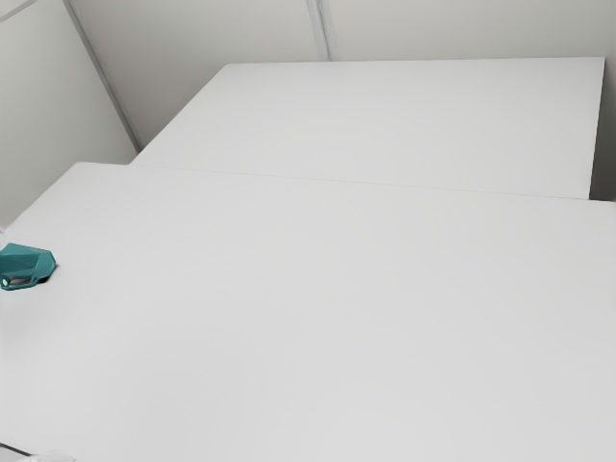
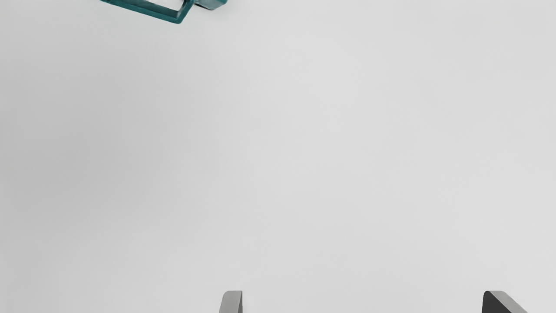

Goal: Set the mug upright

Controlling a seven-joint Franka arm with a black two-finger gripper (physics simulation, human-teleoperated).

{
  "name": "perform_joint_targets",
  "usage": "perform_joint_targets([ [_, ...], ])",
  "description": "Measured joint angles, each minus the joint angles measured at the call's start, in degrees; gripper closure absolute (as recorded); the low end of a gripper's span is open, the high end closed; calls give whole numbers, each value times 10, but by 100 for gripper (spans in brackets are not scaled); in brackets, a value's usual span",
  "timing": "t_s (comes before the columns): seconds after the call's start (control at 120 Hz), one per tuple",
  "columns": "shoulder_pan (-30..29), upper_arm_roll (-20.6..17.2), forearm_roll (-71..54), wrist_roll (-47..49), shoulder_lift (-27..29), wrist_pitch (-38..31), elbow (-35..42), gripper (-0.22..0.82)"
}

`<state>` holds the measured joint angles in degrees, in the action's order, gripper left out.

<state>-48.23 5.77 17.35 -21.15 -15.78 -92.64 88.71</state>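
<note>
The teal mug (image 1: 29,260) is cut off at the edge in 2 views; the gripper (image 2: 362,301) stands wide open, empty.

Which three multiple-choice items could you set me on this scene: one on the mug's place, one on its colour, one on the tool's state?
1. Where is the mug in the exterior view?
A) At the right edge
B) At the left edge
C) In the centre

2. What colour is the mug?
A) Teal
B) Red
C) Yellow

3. How does the tool stand?
A) Shut on the mug
B) Shut on nothing
C) Open

Key:
1: B, the mug sits against that view's left edge.
2: A, both views show its blue-green surface.
3: C, in the wrist view the fingers stand wide apart, with the table showing between them.
</note>
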Motion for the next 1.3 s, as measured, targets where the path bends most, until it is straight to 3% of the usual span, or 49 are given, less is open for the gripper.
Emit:
perform_joint_targets([
  [0.325, -105, -2, 86, -193, -164, 16, -144, 0],
  [0.65, -127, -1, 186, -342, -298, 36, -291, 0],
  [0.917, -127, 4, 271, -420, -365, 17, -346, 0],
  [1.3, -128, 1, 377, -486, -419, -17, -370, 0],
])
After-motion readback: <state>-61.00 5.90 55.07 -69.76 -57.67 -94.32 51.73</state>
